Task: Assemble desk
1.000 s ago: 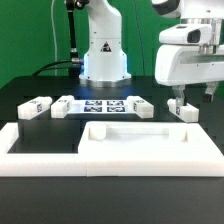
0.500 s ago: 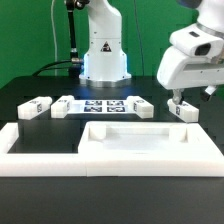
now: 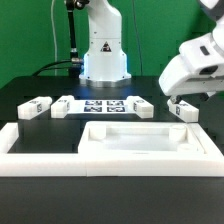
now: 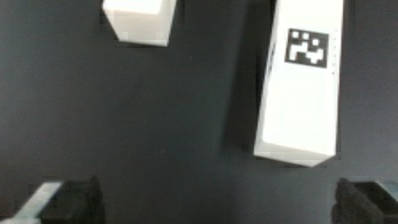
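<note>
- gripper (image 4: pixel 210 203): jaws spread wide, nothing between them. Both fingertips (image 4: pixel 64 198) show dark, over bare black table.
- target leg (image 4: pixel 297 85): lies flat with its tag up, ahead of the fingertips and nearer one finger than the other. It is not between them and nothing touches it.
- Exterior view: the wrist hangs tilted over a lone leg (image 3: pixel 182 108), just behind the desk top's far corner on the exterior view's right. Judged to be the same leg as the target.
- second white piece (image 4: pixel 139 20): cut off by the frame, probably another leg, apart from the target.
- desk top (image 3: pixel 150 143): rim up, nearest the camera, no legs on it, so the task is judged early.
- Behind the desk top lies the marker board (image 3: pixel 103 104), with an end leg (image 3: pixel 62 104) and another end leg (image 3: pixel 143 105) beside its two ends.
- far leg (image 3: pixel 33 107): behind the desk top, further toward the exterior view's left.
- border bars (image 3: pixel 38 160): beside the desk top on the exterior view's left. Cannot tell if they touch it.
- Step judged: reaching to pick up the target leg.
- To do it well:
  - level the wrist and centre the jaws over the leg's middle
  - set the fingers across the narrow width, not along the length
  - lower until the pads flank both sides, then close
- Risk: off-centre, one finger lands on the leg or shoves it toward the desk top.
</note>
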{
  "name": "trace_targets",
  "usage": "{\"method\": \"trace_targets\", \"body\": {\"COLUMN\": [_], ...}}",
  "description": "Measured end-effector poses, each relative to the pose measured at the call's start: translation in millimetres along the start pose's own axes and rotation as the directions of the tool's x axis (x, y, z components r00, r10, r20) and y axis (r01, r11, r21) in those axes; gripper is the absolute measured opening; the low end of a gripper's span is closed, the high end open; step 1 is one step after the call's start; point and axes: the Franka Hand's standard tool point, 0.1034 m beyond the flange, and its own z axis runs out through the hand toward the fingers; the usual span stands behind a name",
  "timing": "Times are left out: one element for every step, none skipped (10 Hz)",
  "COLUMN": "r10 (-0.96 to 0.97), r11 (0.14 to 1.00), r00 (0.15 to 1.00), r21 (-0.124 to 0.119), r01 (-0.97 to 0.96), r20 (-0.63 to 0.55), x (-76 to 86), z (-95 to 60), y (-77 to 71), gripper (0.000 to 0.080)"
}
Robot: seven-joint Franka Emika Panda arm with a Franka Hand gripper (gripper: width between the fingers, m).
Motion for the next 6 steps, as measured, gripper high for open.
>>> {"method": "trace_targets", "body": {"r10": [0.062, 0.084, 0.079, 0.079, 0.08, 0.08], "r11": [0.997, 0.993, 0.994, 0.994, 0.994, 0.994], "r00": [0.998, 0.996, 0.996, 0.996, 0.996, 0.996], "r21": [0.055, 0.081, 0.072, 0.072, 0.072, 0.073], "r01": [-0.062, -0.086, -0.081, -0.082, -0.082, -0.083], "r20": [0.013, 0.035, 0.03, 0.03, 0.031, 0.032], "x": [0.9, 0.4, 1.5, 1.5, 1.5, 1.3], "z": [5.2, 10.6, 10.8, 11.2, 11.4, 12.0], "y": [-11.1, -15.0, -12.2, -12.2, -12.1, -12.2], "gripper": [0.0649, 0.0649, 0.0649, 0.0649, 0.0649, 0.0649]}}
